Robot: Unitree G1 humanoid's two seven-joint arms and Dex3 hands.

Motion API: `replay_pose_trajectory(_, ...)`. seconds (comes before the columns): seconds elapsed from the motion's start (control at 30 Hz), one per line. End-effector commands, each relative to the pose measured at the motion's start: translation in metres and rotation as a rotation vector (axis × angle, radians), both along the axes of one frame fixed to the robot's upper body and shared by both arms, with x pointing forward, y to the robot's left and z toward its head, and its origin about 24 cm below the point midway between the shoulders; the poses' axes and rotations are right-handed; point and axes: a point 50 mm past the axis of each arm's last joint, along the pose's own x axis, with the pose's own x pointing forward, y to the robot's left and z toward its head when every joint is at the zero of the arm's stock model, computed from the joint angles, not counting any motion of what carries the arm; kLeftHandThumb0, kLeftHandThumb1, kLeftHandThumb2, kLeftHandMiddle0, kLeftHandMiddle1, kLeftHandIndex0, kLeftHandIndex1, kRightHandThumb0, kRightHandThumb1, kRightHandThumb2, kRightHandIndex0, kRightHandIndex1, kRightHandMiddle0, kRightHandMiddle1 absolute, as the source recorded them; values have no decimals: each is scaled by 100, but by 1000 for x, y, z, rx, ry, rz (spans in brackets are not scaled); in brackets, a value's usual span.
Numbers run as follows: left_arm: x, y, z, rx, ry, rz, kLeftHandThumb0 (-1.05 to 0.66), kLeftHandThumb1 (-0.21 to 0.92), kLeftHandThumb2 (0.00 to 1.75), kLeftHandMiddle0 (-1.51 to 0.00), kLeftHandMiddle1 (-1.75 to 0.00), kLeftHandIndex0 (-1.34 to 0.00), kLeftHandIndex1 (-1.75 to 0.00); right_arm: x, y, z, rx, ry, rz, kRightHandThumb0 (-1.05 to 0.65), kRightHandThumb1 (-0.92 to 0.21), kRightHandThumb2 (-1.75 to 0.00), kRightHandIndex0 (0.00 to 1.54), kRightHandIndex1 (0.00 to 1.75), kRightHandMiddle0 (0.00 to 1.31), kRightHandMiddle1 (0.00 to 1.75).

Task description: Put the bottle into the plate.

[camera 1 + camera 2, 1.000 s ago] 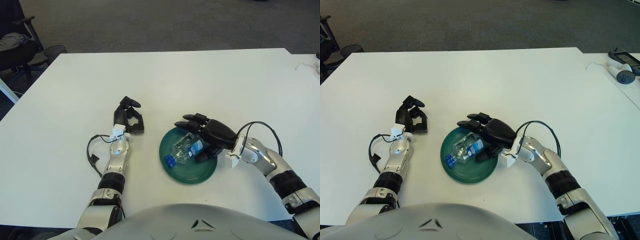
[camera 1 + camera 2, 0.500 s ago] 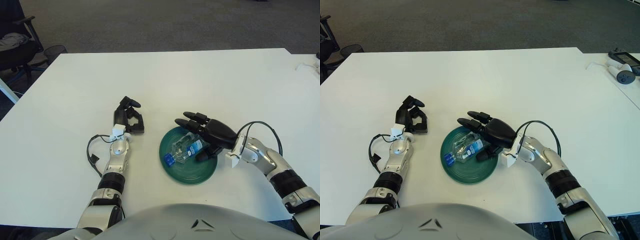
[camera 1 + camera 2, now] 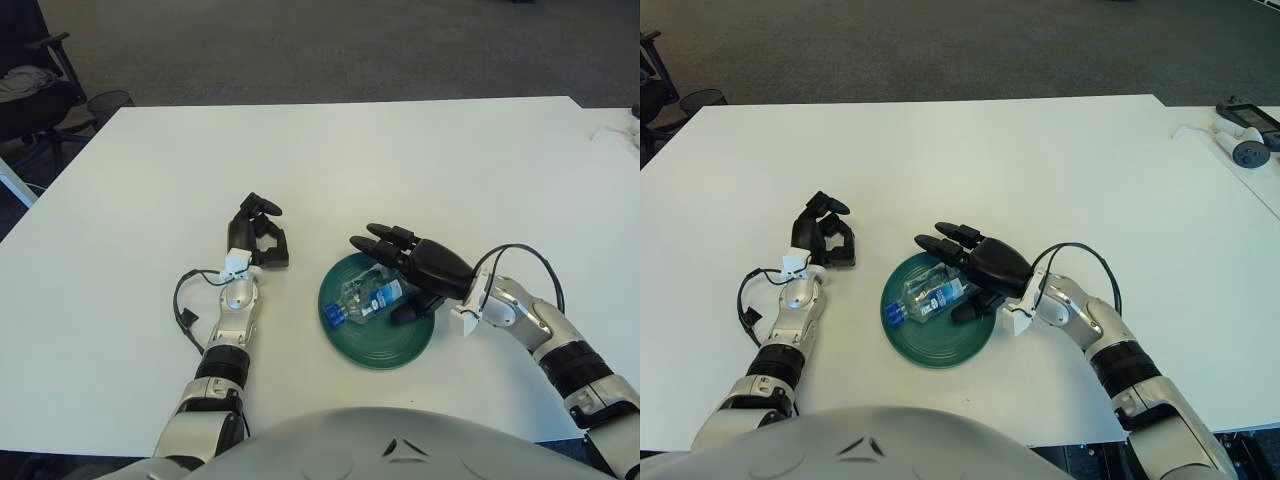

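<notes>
The bottle (image 3: 364,300) lay on its side inside the green plate (image 3: 385,350), resting across the plate's middle. The right hand (image 3: 415,268) was positioned over the plate's right rim, fingers spread apart and gripping nothing, just beside the bottle's base end. Risk: a round bottle lying flat could roll toward the rim, and a finger catching it on withdrawal could push it out. Its long axis ran lower-left to upper-right, blue cap toward the robot's left. The left hand (image 3: 258,232) showed left of the plate, idle.
</notes>
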Motion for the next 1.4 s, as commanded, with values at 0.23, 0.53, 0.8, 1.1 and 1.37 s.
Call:
replay_pose_trajectory(0.23,-21,0,-28,-19,145,9,0,-8,175,-90,-170,-70,-175,6,-17,11,-4,35,-55,-105,-92,-63,0,0,0,0)
replay_pose_trajectory(0.53,-20,0,-27,-9,149,9,0,-8,175,-91,-168,-70,-175,13,-39,59,38,17,-92,-105,-92,-54,0,0,0,0)
replay_pose_trajectory(0.8,-18,-1,-27,-25,144,-3,0,-9,175,-92,-167,-70,-175,24,-49,89,108,52,-90,-105,-92,-49,0,0,0,0)
replay_pose_trajectory(1.1,-15,-2,-26,-17,134,7,0,-9,175,-93,-165,-71,-175,23,-80,112,346,151,-54,-105,-92,-35,0,0,0,0)
replay_pose_trajectory(1.37,-12,-2,-27,2,144,20,0,-9,175,-92,-167,-70,-175,29,-86,99,660,148,-98,-105,-92,-32,6,1,0,42)
